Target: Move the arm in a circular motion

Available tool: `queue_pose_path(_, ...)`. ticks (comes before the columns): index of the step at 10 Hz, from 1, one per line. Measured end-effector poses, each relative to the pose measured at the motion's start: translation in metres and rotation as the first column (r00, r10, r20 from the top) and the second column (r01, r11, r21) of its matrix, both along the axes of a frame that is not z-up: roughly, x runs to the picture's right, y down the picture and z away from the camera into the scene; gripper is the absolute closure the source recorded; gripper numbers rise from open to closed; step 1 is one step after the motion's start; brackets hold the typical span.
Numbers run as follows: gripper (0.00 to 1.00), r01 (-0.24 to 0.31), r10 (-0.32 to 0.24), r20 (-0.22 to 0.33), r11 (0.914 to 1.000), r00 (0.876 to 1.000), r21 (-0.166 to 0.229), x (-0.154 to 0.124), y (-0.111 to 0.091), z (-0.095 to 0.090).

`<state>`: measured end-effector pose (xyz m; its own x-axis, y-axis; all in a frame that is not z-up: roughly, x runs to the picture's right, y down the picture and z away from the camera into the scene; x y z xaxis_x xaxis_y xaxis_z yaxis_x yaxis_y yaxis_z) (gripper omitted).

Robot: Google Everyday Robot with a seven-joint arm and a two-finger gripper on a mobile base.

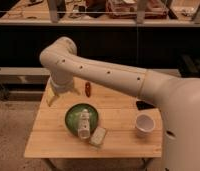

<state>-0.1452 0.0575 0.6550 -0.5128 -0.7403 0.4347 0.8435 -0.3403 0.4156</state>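
Observation:
The arm [105,75] is thick, cream-white and dotted. It reaches from the lower right across the wooden table [48,137] to an elbow at the upper left, then bends down. Its small pale gripper [61,96] hangs over the table's far left corner, to the left of a small red object [87,89]. The fingers are spread apart and hold nothing.
A green plate [72,116] holds a white bottle [84,123] lying on its side. A pale packet [98,136] lies in front of it. A white cup [144,124] stands at the right, and a black object [143,105] sits partly under the arm. Dark shelving runs behind the table.

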Motion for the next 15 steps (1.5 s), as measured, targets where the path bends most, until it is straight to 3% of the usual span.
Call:
queue_pose_path(2,0.20,0.023,-0.024,-0.021,0.9993,0.999,-0.031,0.054,0.055,-0.012)
queue_pose_path(3,0.20,0.022,-0.024,-0.043,0.9987,0.999,-0.047,0.077,0.072,-0.012)
queue_pose_path(5,0.20,-0.006,-0.002,-0.113,0.9974,0.994,-0.071,0.130,0.094,-0.005)
queue_pose_path(6,0.20,-0.046,0.032,-0.168,0.9959,0.985,-0.078,0.166,0.098,0.002)
queue_pose_path(8,0.20,-0.120,0.095,-0.271,0.9898,0.958,-0.077,0.226,0.086,0.021)
queue_pose_path(9,0.20,-0.161,0.129,-0.323,0.9843,0.938,-0.073,0.253,0.073,0.033)
queue_pose_path(11,0.20,-0.258,0.205,-0.417,0.9631,0.885,-0.075,0.291,0.038,0.065)
queue_pose_path(12,0.20,-0.322,0.250,-0.466,0.9435,0.849,-0.080,0.294,0.011,0.089)
queue_pose_path(13,0.20,-0.360,0.277,-0.489,0.9291,0.827,-0.083,0.283,-0.009,0.105)
queue_pose_path(14,0.20,-0.402,0.309,-0.497,0.9113,0.811,-0.088,0.250,-0.039,0.122)
queue_pose_path(15,0.20,-0.429,0.333,-0.489,0.8982,0.806,-0.095,0.211,-0.065,0.132)
